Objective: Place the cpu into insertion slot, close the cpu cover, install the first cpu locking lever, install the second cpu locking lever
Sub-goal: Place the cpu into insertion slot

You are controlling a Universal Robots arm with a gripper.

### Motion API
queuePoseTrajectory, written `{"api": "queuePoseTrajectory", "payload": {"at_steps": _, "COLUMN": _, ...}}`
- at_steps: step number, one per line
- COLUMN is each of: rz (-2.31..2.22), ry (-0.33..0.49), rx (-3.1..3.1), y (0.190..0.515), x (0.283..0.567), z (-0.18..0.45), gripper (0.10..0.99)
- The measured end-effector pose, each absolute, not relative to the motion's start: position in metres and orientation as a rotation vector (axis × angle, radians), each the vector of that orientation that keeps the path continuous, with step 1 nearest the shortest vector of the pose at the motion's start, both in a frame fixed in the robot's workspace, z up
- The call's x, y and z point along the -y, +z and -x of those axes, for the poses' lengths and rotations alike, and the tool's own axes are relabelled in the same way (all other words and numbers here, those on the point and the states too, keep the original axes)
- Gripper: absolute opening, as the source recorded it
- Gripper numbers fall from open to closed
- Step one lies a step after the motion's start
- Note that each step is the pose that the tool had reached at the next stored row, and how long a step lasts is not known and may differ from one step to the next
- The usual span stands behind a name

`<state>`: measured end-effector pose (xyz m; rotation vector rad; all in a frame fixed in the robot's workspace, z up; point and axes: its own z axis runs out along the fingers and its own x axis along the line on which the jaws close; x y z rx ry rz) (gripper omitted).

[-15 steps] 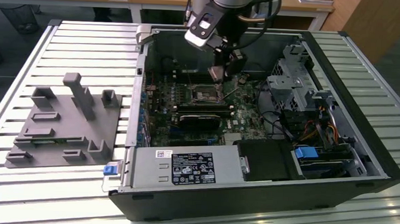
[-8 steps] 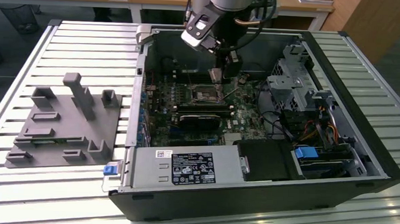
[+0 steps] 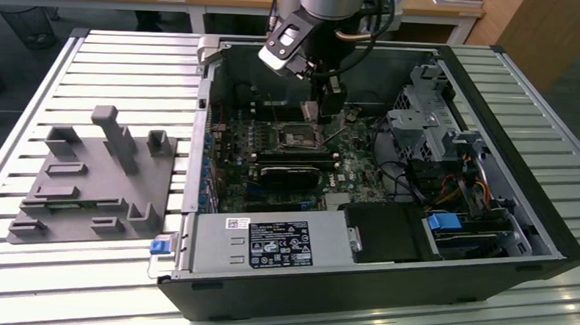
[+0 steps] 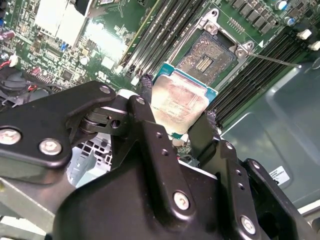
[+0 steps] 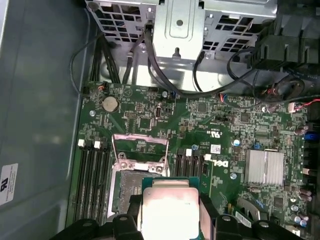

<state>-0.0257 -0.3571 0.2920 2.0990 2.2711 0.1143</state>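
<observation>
Between the tool's (image 4: 177, 112) fingers, which are clamped on its two edges, the cpu (image 4: 181, 97) hangs close over the insertion slot (image 4: 205, 57), not yet seated. Beyond it the cpu cover (image 5: 142, 161) stands raised; seating, closing and latching all look undone.
</observation>
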Motion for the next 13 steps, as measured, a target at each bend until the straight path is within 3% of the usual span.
{"api": "queuePoseTrajectory", "payload": {"at_steps": 13, "rz": -2.106, "ry": 0.113, "rx": -2.266, "y": 0.2843, "x": 0.3572, "z": 0.0269, "gripper": 0.537}}
